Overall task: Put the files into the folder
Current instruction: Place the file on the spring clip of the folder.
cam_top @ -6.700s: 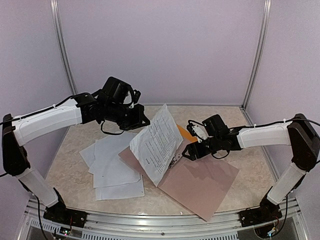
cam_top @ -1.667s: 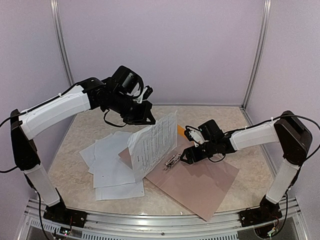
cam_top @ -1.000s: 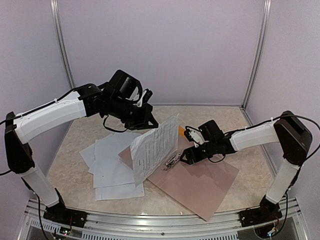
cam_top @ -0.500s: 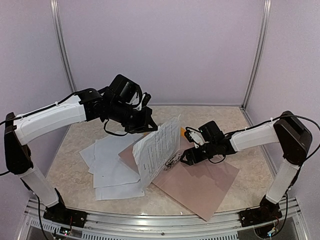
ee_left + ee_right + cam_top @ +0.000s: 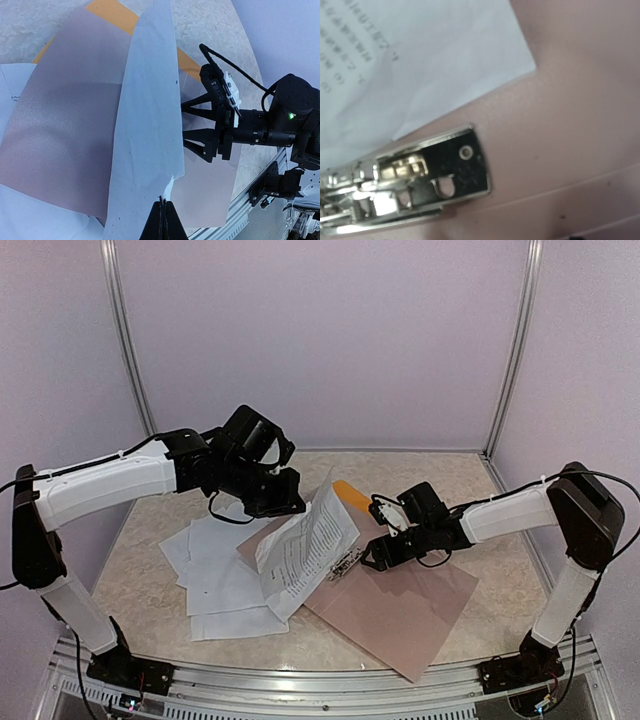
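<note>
a: white paper, printed with black text: where is it?
b: one thin white printed sheet hangs from the left gripper, whose jaws are pressed together on its upper edge. the sheet bows over an open pinkish-brown folder, and its lower edge is near a small silver metal clip. more loose white sheets lie fanned on the marbled beige table, to the left. the flat orange-yellow thing shows only as a strip behind the held sheet.
a: and the right gripper?
b: the right gripper sits low beside the clip, jaws spread, pinching nothing that shows.
a: how will the paper handle?
b: probably light, floppy and easy to crease; held by one edge, it curls. a grip at an edge, with the free end guided towards the clip, looks safest.
a: anything unclear?
b: yes. the sheet hides part of the folder, the right wrist view cuts off the clip's left end, and i cannot tell whether the sheet touches the clip.
</note>
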Robot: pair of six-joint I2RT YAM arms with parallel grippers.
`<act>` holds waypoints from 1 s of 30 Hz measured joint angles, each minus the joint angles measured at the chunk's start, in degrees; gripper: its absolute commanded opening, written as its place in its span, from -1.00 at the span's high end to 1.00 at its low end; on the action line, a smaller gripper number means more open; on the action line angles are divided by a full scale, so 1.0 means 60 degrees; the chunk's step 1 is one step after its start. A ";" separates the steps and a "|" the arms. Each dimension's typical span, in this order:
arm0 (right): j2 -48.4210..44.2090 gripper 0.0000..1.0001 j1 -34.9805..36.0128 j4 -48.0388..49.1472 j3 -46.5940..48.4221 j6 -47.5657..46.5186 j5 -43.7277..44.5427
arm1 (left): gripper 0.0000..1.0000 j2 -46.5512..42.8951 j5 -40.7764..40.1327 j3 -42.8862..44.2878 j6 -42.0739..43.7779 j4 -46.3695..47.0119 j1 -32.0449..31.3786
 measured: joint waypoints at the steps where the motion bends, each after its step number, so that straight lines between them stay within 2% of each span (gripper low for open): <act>1: -0.0004 -0.49 0.0000 0.0000 0.0000 0.0000 0.0000 | 1.00 0.0000 -0.0022 -0.0047 -0.0004 -0.0004 0.0004; 30: 0.0073 -0.49 0.0000 0.0098 0.0000 0.0000 -0.0015 | 1.00 -0.0488 -0.0324 -0.0393 -0.0455 -0.0186 0.0211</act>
